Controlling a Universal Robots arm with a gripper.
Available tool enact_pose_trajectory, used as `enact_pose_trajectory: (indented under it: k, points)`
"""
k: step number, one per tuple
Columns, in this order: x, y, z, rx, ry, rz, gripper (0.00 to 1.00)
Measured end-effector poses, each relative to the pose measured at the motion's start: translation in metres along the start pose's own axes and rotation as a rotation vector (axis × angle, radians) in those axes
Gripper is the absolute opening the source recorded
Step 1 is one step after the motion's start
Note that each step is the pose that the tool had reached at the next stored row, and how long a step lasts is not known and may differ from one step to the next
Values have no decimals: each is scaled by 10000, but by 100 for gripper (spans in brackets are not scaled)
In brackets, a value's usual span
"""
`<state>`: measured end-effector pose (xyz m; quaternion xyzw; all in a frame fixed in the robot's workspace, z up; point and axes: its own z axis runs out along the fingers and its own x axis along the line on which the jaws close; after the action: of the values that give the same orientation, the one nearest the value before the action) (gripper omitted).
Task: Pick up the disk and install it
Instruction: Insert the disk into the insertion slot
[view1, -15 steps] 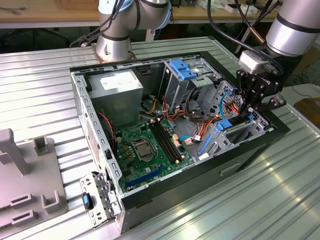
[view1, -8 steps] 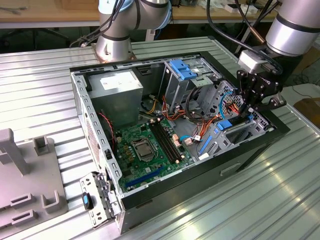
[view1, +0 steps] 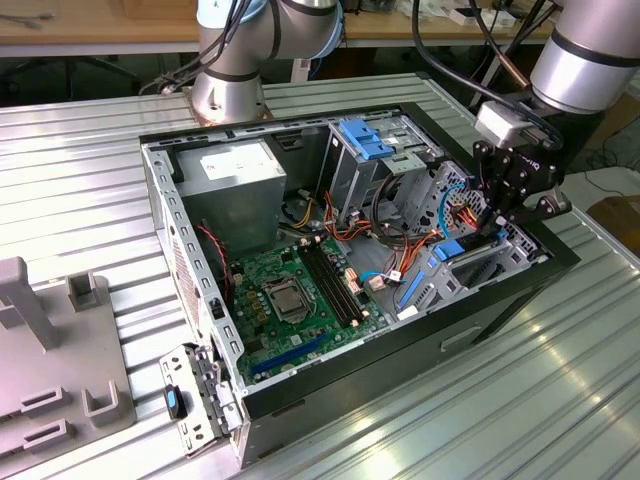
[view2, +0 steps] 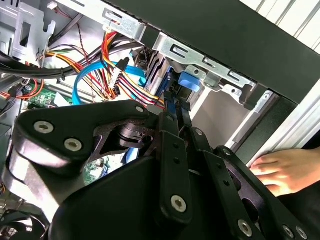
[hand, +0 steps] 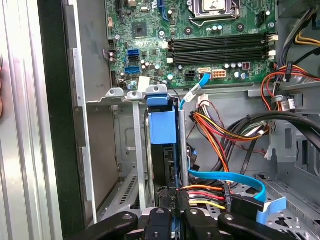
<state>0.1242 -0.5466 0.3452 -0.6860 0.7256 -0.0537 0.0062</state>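
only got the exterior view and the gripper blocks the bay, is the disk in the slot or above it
observer: In the first wrist view the disk stands on edge inside the drive bay, between its metal rails.
operator: is the gripper holding it
observer: Yes, in the second wrist view the gripper is shut on the disk's blue rail.
operator: anything else near the case
observer: A person's hand rests just outside the case wall, beside the bay.

The table is ribbed bare metal with a soft sheen. The computer case is dull grey sheet metal inside. The disk wears smooth bright blue plastic. The gripper is matt black with bright screws.
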Motion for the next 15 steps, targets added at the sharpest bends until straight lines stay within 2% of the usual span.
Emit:
enact_pose_trajectory:
  k: [5, 15]
  points:
    - [-1, 1, 12, 0, -1, 10, 16]
    - [2, -3, -31, -2, 1, 36, 16]
